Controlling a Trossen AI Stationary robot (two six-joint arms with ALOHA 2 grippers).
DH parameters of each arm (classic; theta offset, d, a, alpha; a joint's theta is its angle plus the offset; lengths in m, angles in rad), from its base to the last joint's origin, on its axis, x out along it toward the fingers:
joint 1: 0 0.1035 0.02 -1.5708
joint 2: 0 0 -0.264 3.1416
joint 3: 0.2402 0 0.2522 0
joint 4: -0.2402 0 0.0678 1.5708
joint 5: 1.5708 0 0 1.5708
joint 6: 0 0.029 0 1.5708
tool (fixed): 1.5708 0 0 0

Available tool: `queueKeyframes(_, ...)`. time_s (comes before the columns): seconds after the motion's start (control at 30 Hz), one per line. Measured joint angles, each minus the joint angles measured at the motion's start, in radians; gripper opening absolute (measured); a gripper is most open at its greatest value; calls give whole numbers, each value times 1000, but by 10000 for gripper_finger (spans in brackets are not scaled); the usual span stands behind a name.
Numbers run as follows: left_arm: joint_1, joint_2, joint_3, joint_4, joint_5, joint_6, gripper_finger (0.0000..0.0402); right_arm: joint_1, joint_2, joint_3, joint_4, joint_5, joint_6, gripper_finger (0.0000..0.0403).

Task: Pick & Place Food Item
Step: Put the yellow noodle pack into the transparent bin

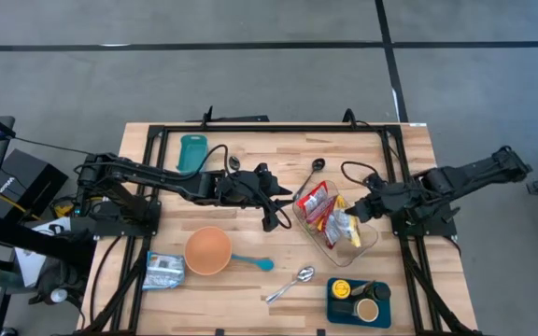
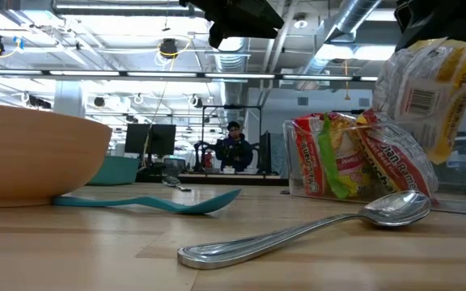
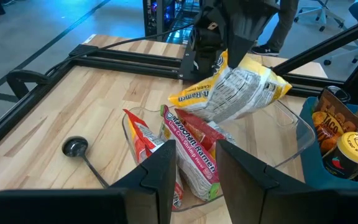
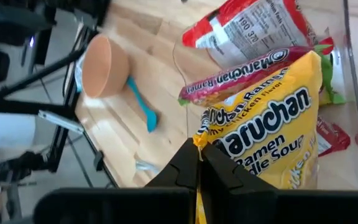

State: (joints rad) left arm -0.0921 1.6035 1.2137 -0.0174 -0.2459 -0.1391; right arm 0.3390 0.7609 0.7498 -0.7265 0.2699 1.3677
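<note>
Pinching a yellow Maruchan ramen packet (image 4: pixel 272 134), the right gripper (image 1: pixel 361 213) is holding it above the clear container (image 3: pixel 297 134); the left gripper (image 3: pixel 194 165), fingers slightly apart and empty, is hovering beside the container.

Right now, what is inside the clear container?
The clear container holds red ramen packets. The right gripper holds a yellow ramen packet above them. The container floor underneath is partly bare.
</note>
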Motion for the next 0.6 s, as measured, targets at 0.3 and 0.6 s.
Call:
queueKeyframes(0.3,0,0,0,0,0,0,108,160,-1,0,-79,181,221,0)
queueKeyframes(0.6,0,0,0,5,0,0,108,220,84,1,-86,210,283,0)
